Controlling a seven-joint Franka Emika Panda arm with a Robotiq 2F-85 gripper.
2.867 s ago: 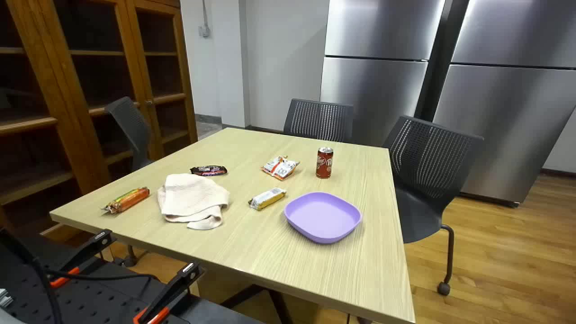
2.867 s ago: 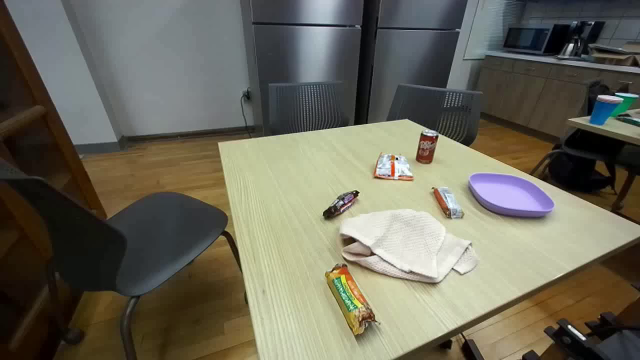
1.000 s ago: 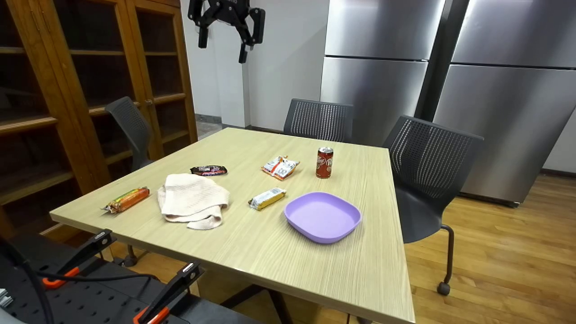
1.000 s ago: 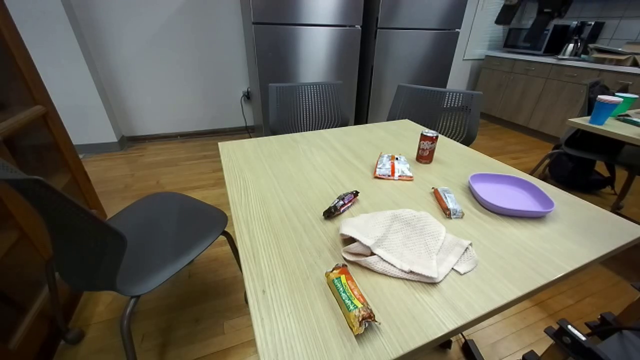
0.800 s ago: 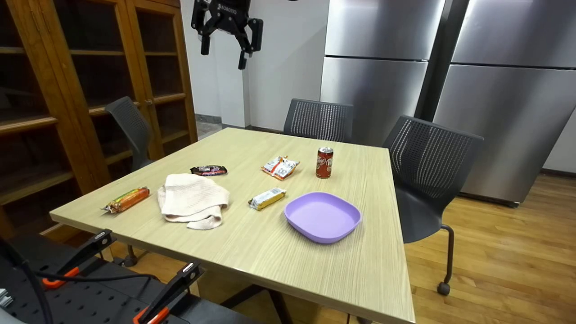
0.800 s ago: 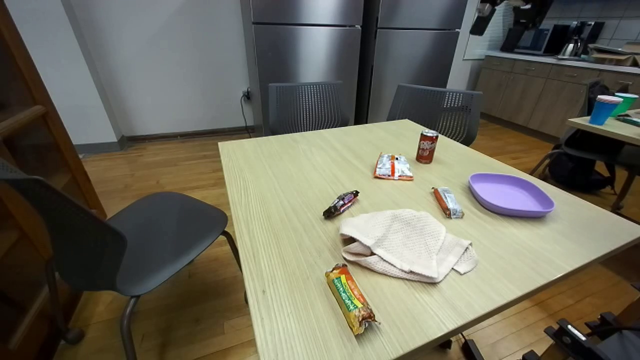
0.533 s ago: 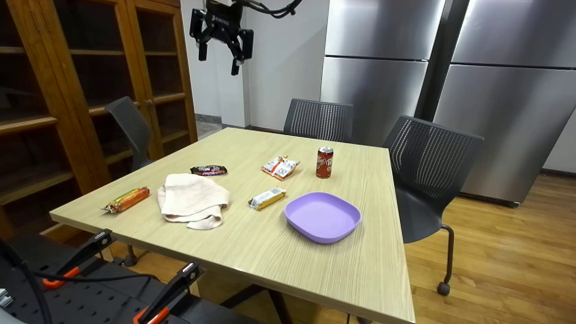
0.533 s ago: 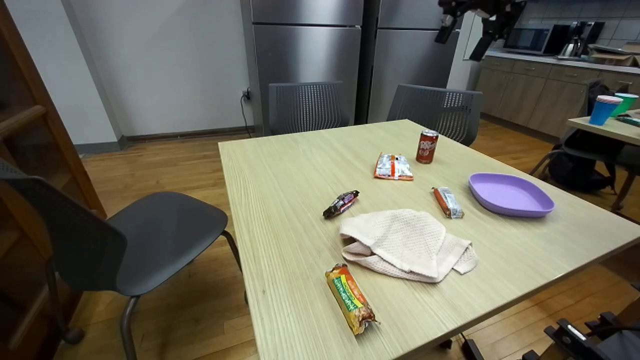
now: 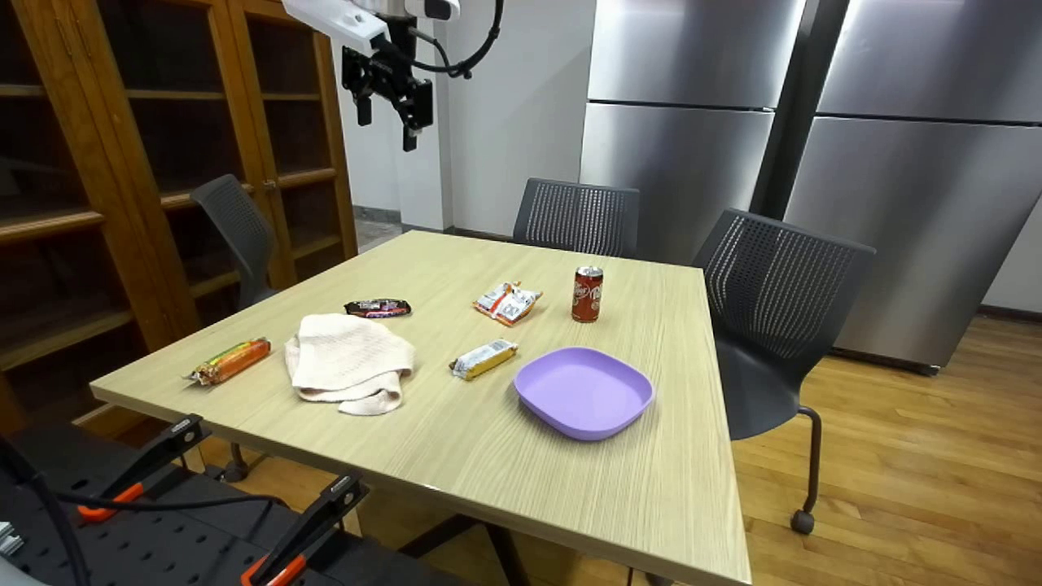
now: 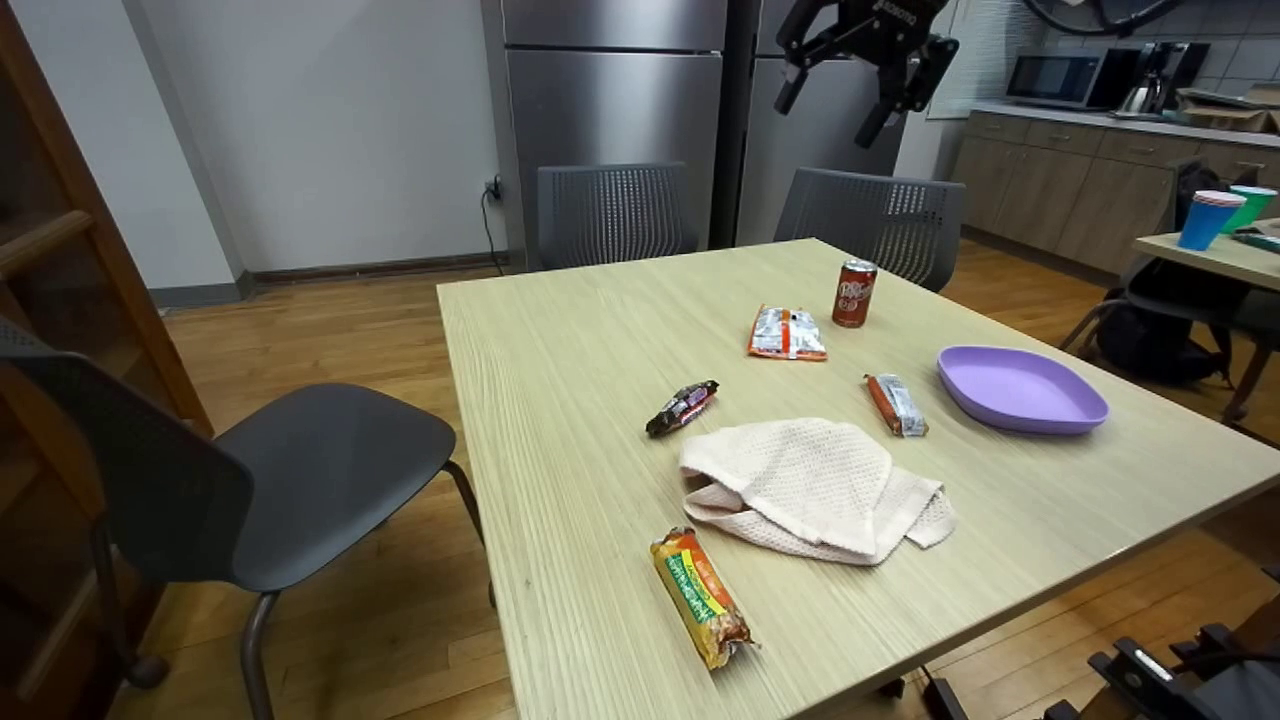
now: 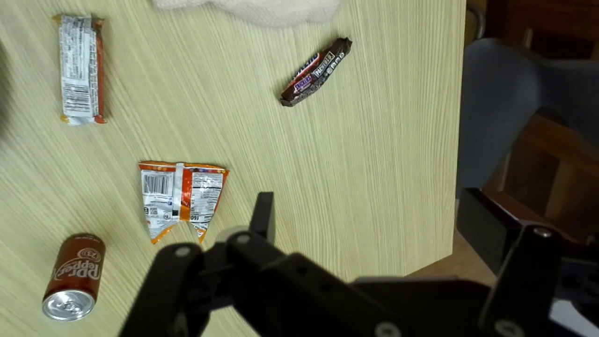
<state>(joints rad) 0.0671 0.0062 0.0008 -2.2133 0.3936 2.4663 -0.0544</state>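
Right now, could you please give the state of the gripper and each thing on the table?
Robotiq gripper: open, holding nothing
Dr Pepper can: standing upright
Snickers bar: wrapped, lying flat
Orange-and-white snack bag: barcode up
White-backed snack bar: wrapped, barcode up
Green-labelled snack bar: wrapped, lying flat
Cream waffle-weave cloth: crumpled
Purple plate: rim up

Can (image 11: 75,274): Dr Pepper, 23 (inverted in wrist view). Dark bar (image 11: 316,72): Snickers. Bag (image 11: 184,199): 160. Housing (image 10: 882,28) above fingers (image 10: 877,121): ROBOTIQ.
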